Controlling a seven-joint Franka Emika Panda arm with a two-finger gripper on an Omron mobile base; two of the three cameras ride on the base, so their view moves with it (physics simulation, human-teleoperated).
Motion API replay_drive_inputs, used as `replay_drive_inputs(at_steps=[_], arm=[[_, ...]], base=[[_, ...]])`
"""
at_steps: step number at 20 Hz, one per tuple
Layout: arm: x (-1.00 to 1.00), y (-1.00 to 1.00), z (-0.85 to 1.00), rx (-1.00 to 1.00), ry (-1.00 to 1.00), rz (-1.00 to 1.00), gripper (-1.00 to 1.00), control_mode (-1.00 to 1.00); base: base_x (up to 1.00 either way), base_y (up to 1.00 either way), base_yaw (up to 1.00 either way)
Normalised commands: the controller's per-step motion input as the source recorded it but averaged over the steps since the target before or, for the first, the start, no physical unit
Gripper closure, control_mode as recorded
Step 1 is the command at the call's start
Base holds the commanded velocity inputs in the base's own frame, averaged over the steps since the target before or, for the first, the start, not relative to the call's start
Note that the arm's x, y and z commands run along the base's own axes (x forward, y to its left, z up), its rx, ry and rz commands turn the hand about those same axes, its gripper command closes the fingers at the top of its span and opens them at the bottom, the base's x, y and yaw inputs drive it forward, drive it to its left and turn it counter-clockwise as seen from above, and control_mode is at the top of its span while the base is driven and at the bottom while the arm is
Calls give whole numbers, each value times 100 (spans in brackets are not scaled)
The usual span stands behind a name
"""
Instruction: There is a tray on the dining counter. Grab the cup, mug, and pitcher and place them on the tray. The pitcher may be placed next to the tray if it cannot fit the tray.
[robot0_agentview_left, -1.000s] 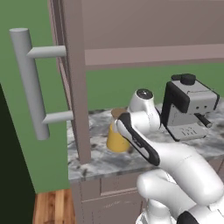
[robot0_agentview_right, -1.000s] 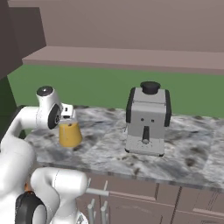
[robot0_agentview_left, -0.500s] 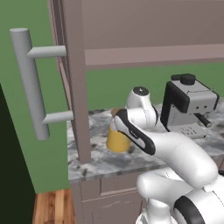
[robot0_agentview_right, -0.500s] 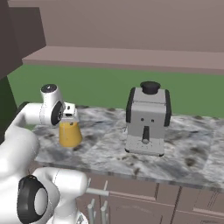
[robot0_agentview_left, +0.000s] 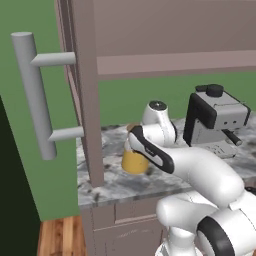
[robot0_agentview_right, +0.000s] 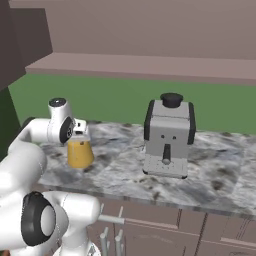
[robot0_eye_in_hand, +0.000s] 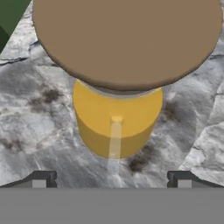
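Marble worktop (robot0_agentview_right: 125, 172) under green wall and brown shelving is being shown, with the pitcher (robot0_agentview_right: 80, 151) standing upright on it, ahead of the jaws. The gripper (robot0_eye_in_hand: 111, 181) is being held beside the cork lid (robot0_eye_in_hand: 127, 39), looking down along the vessel; its fingertips (robot0_eye_in_hand: 40, 179) are being kept spread wide, one to each side of the line of the handle, with nothing between them yet. Judging by this pose, a grasp on the pitcher from above is being lined up, the width being kept so the fingers can pass either side of the handle.

Beyond the jaws to one side, a coffee machine (robot0_agentview_right: 167, 137) is standing well apart from the pitcher, leaving open marble between. On the other side, a tall cabinet panel (robot0_agentview_left: 85, 90) with a long grey handle (robot0_agentview_left: 32, 95) is standing close to the pitcher, so room for swinging there is being judged tight. Lifting straight up is being judged the clearest way out, though the shelf (robot0_agentview_right: 140, 67) is hanging overhead.
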Motion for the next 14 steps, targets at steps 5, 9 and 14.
replay_drive_inputs(at_steps=[5, 9, 14], arm=[[7, 3, -24, 0, 0, 0, -100, -100], [5, 0, -17, 0, 0, 0, -100, -100], [11, 0, -7, 0, 0, 0, -100, -100]], base=[[0, 0, 0], [0, 0, 0], [0, 0, 0]])
